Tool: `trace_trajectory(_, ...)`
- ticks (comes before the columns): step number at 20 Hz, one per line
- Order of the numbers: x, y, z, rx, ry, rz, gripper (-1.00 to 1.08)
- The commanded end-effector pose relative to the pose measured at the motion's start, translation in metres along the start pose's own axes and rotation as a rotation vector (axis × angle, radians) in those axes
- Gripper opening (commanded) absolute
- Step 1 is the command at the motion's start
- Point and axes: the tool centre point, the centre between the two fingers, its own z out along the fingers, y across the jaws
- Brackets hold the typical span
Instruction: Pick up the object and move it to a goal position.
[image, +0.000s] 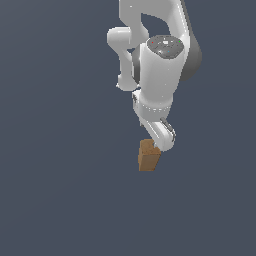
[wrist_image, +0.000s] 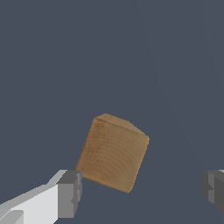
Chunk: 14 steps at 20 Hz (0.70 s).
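- While the claw (wrist_image: 141, 192) hangs low in the wrist view, its two grey pads (wrist_image: 70, 192) stand wide apart, one at the lower left of the frame and one at the lower right edge, gripping nothing.
- The wooden block (wrist_image: 113, 152) sits between the pads but much nearer the left one; its lower left corner looks to be touching or just beside that pad, and I cannot tell which.
- The block is turned askew to the line between the pads, grain lines showing on its broad tan face.
- In the exterior view the claw (image: 162, 140) is just right of centre, angled down, with its tip overlapping the upper right edge of the block (image: 148, 157).
- Above it the white arm (image: 157, 75) climbs to the top of the frame.
- All around lies a flat dark blue-grey surface (image: 60, 200).
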Motion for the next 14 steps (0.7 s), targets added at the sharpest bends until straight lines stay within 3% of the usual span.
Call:
trace_trajectory(1,-0.001,-0.004,0.006,-0.002,0.002,0.063,1.0)
trace_trajectory(14,-0.003,-0.018,0.03,-0.008,0.014,0.296,1.0)
